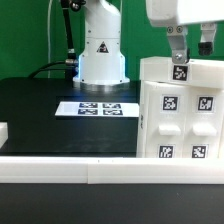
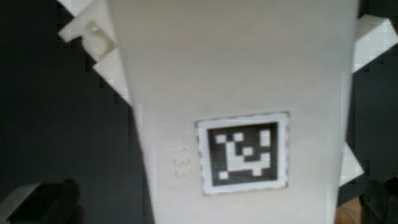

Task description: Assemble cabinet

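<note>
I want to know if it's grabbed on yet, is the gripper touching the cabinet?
Cannot tell. In the exterior view the open gripper hangs at the cabinet top, its fingers reaching the upper edge, but no gap or contact shows plainly. The wrist view shows only a tagged panel.

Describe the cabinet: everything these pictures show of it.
The cabinet is a white boxy body of flat, matte panels carrying small square black-and-white tags. It stands upright on the black table at the exterior view's right, behind the white front rail. The open gripper hangs just above its top edge; contact cannot be told. The wrist view shows one narrow white panel with a single tag.
</note>
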You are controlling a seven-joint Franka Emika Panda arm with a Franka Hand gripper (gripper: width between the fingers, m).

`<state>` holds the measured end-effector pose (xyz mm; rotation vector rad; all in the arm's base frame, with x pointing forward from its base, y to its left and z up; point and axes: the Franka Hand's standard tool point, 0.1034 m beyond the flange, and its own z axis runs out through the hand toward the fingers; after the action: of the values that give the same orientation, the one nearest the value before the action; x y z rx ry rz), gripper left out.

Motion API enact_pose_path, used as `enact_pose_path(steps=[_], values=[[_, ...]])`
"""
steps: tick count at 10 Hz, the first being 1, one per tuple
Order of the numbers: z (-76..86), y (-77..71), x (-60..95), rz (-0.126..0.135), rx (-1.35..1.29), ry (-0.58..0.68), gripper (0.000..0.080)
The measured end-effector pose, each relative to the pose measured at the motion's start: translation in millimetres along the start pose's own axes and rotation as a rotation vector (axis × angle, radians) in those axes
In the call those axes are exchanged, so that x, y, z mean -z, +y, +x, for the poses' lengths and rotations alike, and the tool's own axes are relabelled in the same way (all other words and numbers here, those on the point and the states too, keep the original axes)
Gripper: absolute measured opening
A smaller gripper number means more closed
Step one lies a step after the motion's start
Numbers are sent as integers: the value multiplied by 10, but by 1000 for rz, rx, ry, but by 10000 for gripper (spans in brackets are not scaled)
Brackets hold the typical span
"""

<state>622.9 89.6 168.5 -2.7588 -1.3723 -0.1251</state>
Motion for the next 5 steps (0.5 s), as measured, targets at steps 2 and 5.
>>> enact_pose_path(steps=[2,5], values=[[-24,19,-1,-5,122,-8,797],[-90,15,-53,5,124,-13,797]])
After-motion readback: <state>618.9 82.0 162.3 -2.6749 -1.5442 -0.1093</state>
